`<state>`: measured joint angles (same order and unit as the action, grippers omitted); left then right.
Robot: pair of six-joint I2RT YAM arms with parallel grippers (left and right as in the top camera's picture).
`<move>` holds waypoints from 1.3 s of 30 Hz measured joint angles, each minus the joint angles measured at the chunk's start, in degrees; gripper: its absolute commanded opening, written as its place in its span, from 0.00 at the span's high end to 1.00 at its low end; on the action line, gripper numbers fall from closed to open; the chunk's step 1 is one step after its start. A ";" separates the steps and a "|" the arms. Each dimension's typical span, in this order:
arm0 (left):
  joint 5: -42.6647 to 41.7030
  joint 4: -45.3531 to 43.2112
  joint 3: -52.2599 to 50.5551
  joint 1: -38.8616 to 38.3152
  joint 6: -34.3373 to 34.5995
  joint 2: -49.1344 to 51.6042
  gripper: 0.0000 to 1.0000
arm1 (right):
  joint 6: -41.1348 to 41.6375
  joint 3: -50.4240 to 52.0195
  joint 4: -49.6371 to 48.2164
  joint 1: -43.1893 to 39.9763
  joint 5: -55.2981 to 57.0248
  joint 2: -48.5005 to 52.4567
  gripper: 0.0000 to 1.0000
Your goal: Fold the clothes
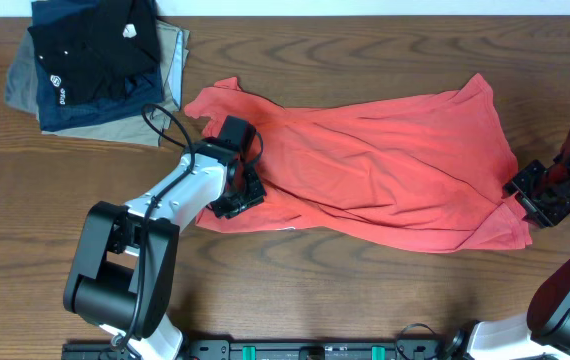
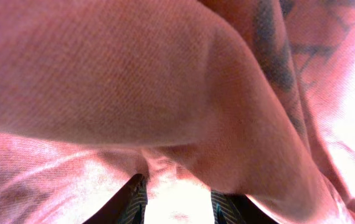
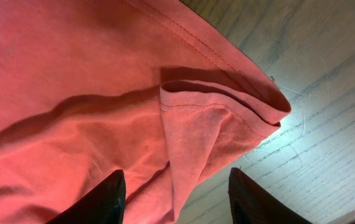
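The coral-red T-shirt [image 1: 385, 170] lies crumpled across the middle of the wooden table. My left gripper [image 1: 240, 195] sits on its lower left edge. In the left wrist view the shirt [image 2: 103, 74] fills the frame, with navy lettering [image 2: 271, 50] showing through, and a bunch of cloth sits loosely between the fingers [image 2: 177, 186]. My right gripper [image 1: 530, 195] is at the shirt's lower right corner. In the right wrist view its fingers [image 3: 176, 180] are open and straddle a folded hem corner [image 3: 215, 118] lying on the table. The neck tag is hidden.
A pile of folded black, navy and khaki garments [image 1: 95, 60] lies at the back left corner. Bare wood [image 3: 327, 124] shows right of the shirt's corner. The arm bases stand at the table's front edge.
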<state>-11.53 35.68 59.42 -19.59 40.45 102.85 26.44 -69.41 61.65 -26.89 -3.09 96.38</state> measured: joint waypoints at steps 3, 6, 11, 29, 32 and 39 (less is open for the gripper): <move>-0.02 0.20 1.01 0.00 -0.22 0.02 0.61 | 0.00 0.00 -0.11 0.00 0.00 0.00 0.48; -0.09 -0.02 1.44 0.00 -0.26 0.00 0.61 | -0.02 0.00 -0.17 0.00 0.00 0.00 0.48; -0.09 -0.15 1.46 0.00 -0.37 0.00 0.61 | 0.00 0.02 -0.17 0.00 0.00 0.00 0.48; -2.91 -2.49 2.23 0.00 -1.46 2.60 0.68 | -0.02 0.04 0.00 0.00 0.00 0.00 0.48; -2.71 -2.08 2.23 0.00 -1.68 2.60 0.72 | -0.02 0.04 0.00 0.00 0.00 0.00 0.48; -1.57 -0.42 2.23 0.00 -1.66 1.81 0.81 | -0.02 0.04 0.00 0.00 0.00 0.00 0.48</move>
<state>-13.10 35.27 61.65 -19.59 38.79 104.66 26.41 -69.36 61.65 -26.89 -3.09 96.38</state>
